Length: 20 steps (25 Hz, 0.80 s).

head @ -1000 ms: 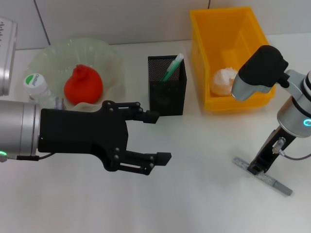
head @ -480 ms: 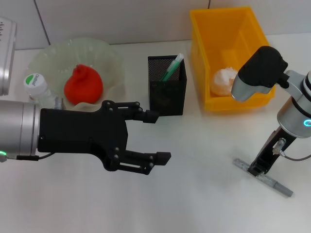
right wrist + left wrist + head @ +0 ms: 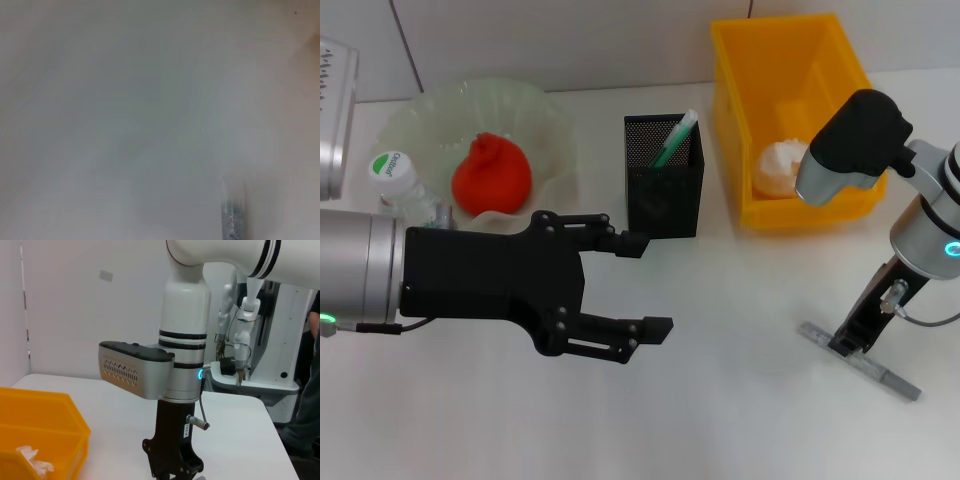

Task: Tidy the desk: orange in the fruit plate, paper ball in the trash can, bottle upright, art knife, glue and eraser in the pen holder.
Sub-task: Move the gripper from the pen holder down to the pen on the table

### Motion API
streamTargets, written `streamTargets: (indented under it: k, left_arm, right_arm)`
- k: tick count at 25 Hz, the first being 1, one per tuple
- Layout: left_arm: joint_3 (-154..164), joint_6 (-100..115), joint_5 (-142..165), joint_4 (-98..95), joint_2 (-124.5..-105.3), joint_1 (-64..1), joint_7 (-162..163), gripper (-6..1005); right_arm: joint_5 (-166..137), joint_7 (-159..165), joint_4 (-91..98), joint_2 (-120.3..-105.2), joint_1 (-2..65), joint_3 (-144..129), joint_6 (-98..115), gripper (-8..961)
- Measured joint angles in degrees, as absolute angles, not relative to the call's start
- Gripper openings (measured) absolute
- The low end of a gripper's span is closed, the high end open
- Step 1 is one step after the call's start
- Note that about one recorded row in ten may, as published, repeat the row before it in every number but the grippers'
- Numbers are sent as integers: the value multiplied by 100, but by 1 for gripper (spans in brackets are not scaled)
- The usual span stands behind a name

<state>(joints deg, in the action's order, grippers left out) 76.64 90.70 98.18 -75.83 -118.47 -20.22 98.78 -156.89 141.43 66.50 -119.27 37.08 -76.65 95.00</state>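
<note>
Right gripper is down on the art knife, which lies flat on the desk well in front of the yellow trash bin — the fingers have clenched on it. Hold near mid-length, lift straight up so it doesn't pivot, then carry it to the mesh pen holder. Left gripper hovers spread, idle — nothing in it.

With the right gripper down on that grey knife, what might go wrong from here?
The right gripper sits a little off the middle of the flat-lying art knife, so an off-centre grasp may let it pivot or slip. Carrying it to the pen holder means passing the yellow bin wall. The open left gripper hovers near that holder, crowding the approach.
</note>
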Motion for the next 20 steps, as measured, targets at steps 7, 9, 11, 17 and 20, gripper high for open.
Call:
streamTargets:
  k: [7,9,11,17,20]
  left_arm:
    - [7672,9074,9818,-7575,-11847,-2022,9878,845]
    - [7674,9073,9818,-7575,-11847,-2029,9879,845]
    - [7674,9073,9818,-7575,-11849,-2034,9878,845]
    - [7673,9073,9818,-7576,-11856,-2043,9881,845]
    - [7672,9078,9818,-7576,-11856,-2047,9885,845]
  right_arm:
    - [-15689,14152,6753,-11926,3709,-7652,9526,71]
    - [-15689,14154,6754,-11926,3707,-7658,9529,42]
    - [-15689,14159,6761,-11927,3702,-7660,9529,13]
    - [-15690,14223,6971,-11926,3674,-7614,9518,4]
    - [-15694,14246,6994,-11925,3686,-7609,9530,8]
